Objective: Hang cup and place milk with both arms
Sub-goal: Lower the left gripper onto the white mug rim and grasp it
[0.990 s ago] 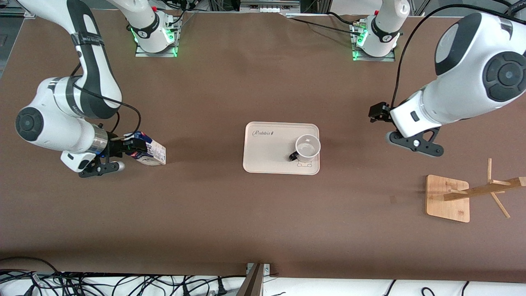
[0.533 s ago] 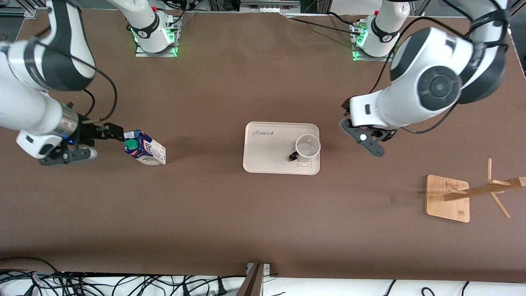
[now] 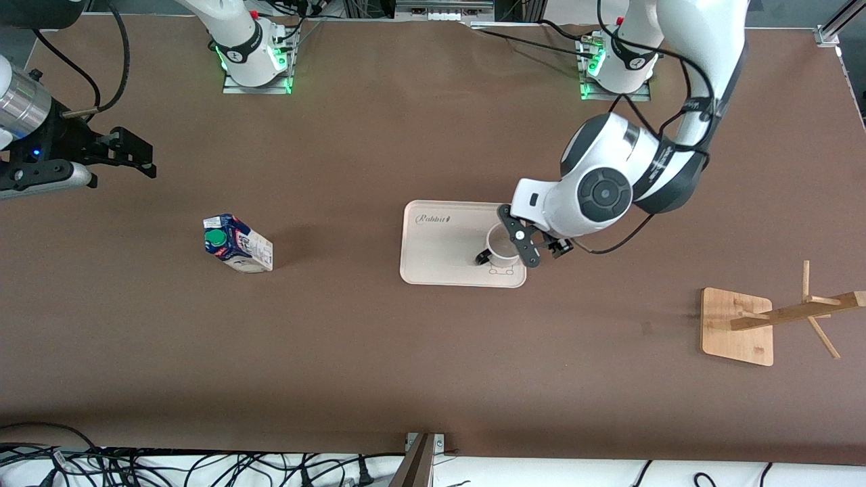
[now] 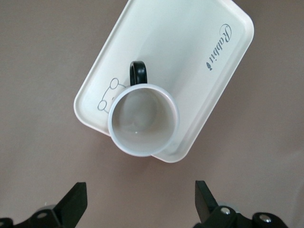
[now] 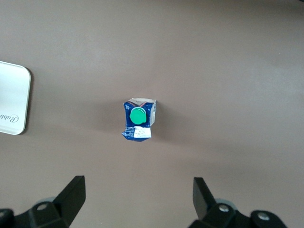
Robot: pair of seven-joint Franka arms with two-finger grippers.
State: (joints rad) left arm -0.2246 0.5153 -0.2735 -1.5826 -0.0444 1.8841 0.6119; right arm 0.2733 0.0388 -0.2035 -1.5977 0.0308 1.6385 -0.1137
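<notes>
The cup [image 3: 502, 249], white with a black handle, stands upright on the white tray [image 3: 440, 260] at the table's middle. My left gripper [image 3: 539, 247] hangs over the tray's edge beside the cup and hides part of its rim. In the left wrist view the cup [image 4: 142, 118] shows empty, and the left gripper [image 4: 141, 204] is open with only bare table between its fingers. The milk [image 3: 238, 245] stands alone toward the right arm's end. High above the table, my right gripper [image 3: 143, 159] is off to one side of the milk. It [image 5: 138, 199] is open and looks down on the milk's [image 5: 138, 118] green cap.
A wooden rack [image 3: 737, 325] with slanting pegs stands on a square base toward the left arm's end, nearer the front camera than the tray. A corner of the tray [image 5: 14, 99] shows in the right wrist view. Cables lie along the table's front edge.
My right gripper has pulled away from the milk and risen, leaving the carton standing. The left arm has swung from the table's end to the cup on the tray.
</notes>
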